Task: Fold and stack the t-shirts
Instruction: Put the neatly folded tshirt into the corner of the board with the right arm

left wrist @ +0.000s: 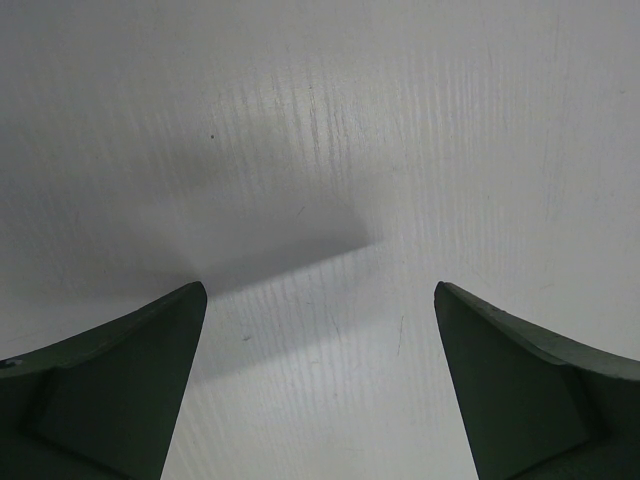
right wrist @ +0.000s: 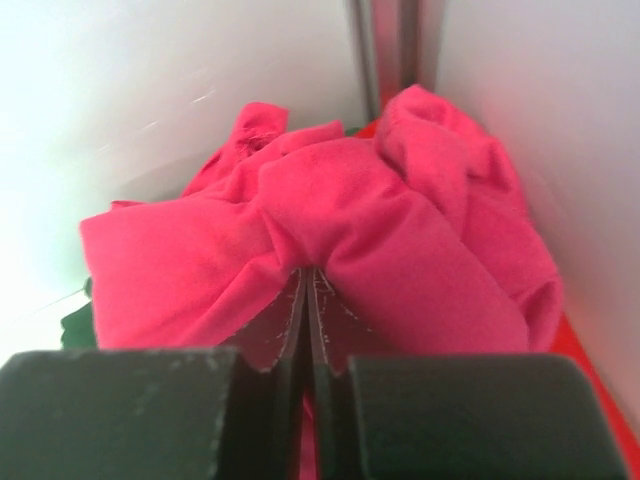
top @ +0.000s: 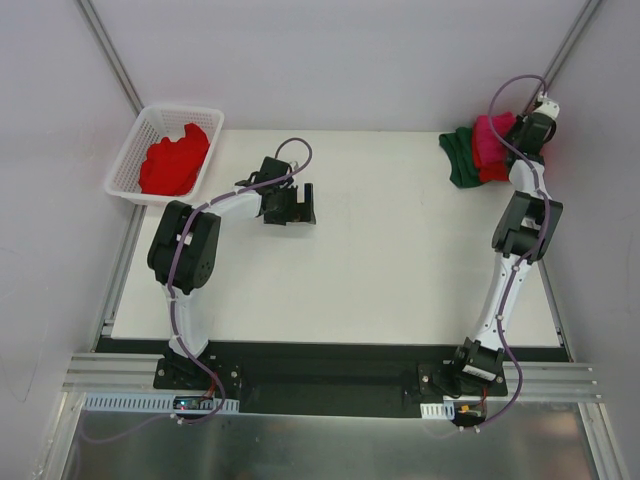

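Right tool [right wrist: 308, 278], jaws pressed together, is seen pinching a fold of the magenta-pink t-shirt [right wrist: 400, 230], bunched just ahead on the red t-shirt. Stacking is judged underway; release and withdrawal are called for. Left tool [top: 290, 205] is spread apart above the tabletop [top: 400, 260].
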Available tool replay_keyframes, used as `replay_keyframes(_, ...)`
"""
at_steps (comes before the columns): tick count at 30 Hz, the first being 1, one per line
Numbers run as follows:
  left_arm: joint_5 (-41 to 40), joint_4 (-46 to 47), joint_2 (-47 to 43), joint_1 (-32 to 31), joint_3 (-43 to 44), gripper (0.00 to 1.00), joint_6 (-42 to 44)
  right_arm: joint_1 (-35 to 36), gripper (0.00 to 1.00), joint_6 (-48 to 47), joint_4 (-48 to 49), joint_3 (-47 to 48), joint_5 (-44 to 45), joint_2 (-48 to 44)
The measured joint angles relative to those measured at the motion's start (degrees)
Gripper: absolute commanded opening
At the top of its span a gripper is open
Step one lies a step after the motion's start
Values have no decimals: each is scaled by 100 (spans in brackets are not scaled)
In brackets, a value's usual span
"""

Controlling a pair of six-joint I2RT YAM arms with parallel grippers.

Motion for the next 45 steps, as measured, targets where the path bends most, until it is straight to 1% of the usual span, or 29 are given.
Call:
replay_keyframes(3,0,2,0,0,0,99,0,-2,7,81,129,-85,-254,-22)
replay_keyframes(6,-2,0,-7,0,-2,99,0,-17,24,184,229,-229,-444,-140)
replay_keyframes(8,-4,2,-28,0,-33,99,0,-15,33,297,245,-376,-522,-299)
replay_keyframes(9,-4,-2,-61,0,-61,99,4,-11,41,343,249,-466,-568,-411)
replay_keyframes(11,-7,-9,-146,0,-157,99,9,-11,52,431,262,-634,-621,-671)
replay_keyframes(12,-7,-2,-199,0,-208,99,13,-7,61,463,278,-704,-638,-817)
replay_keyframes(14,-7,-2,-313,-2,-306,99,17,-2,67,531,332,-883,-658,-1143)
replay_keyframes(15,-9,4,-385,0,-365,99,15,2,72,533,354,-1019,-658,-1375)
replay_keyframes(17,-9,2,-549,0,-479,99,17,7,77,577,426,-1248,-656,-1808)
replay_keyframes(18,-9,2,-649,-2,-542,100,17,11,87,605,452,-1412,-649,-2068)
replay_keyframes(20,-11,9,-872,-2,-671,99,17,11,100,678,463,-1681,-608,-2588)
replay_keyframes(21,-15,15,-970,-2,-719,99,17,11,96,721,439,-1784,-592,-2798)
replay_keyframes(26,-133,37,-1617,-2,-1016,99,31,11,96,1071,-26,-2188,-645,-3974)
replay_keyframes(32,-173,55,-2347,-2,-1217,99,79,170,96,1576,-503,-3410,-1182,-5355)
replay_keyframes(38,-234,76,-3088,-2,-1537,99,122,859,96,1808,-1316,-4789,-1259,-6561)
replay_keyframes(42,-428,76,-3523,-2,-1777,99,136,1453,96,1628,-2070,-5125,-1067,-7206)
replay_keyframes(45,-612,46,-3816,-2,-1987,99,118,1873,96,1460,-2424,-5549,-940,-7901)
